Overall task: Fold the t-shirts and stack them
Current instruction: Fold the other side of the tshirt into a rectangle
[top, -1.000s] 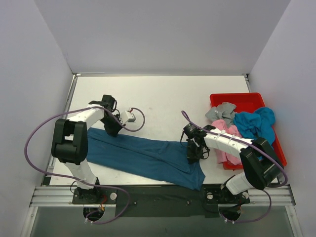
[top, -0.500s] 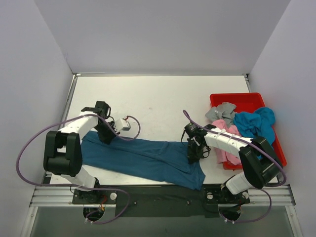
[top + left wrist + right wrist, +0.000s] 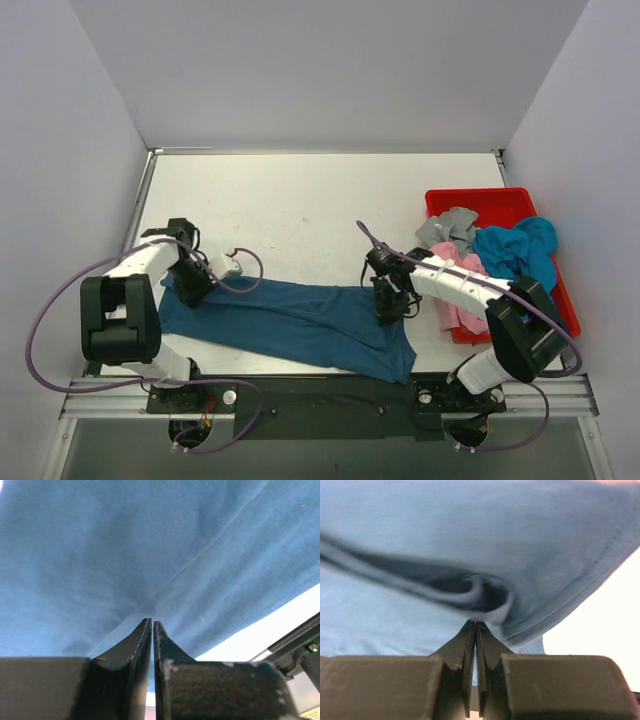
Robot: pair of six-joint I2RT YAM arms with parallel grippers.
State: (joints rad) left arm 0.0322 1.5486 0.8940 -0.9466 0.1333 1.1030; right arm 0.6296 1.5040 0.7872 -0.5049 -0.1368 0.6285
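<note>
The dark teal-blue t-shirt lies stretched across the near part of the table. My left gripper is shut over its left end; in the left wrist view the cloth lies flat under the shut fingers. My right gripper is shut on the shirt's right part; in the right wrist view the gripper pinches a bunched hem of the cloth. The turquoise-blue t-shirt, the pink t-shirt and the grey t-shirt lie heaped at the red tray.
The red tray stands at the right edge of the table, the pink shirt hanging over its near left side. White walls close in the left, back and right. The arm bases and cables sit at the near edge.
My left gripper has moved left and toward the near edge, pulling the shirt's left end with it. My right gripper has shifted slightly back and left, still holding the cloth.
</note>
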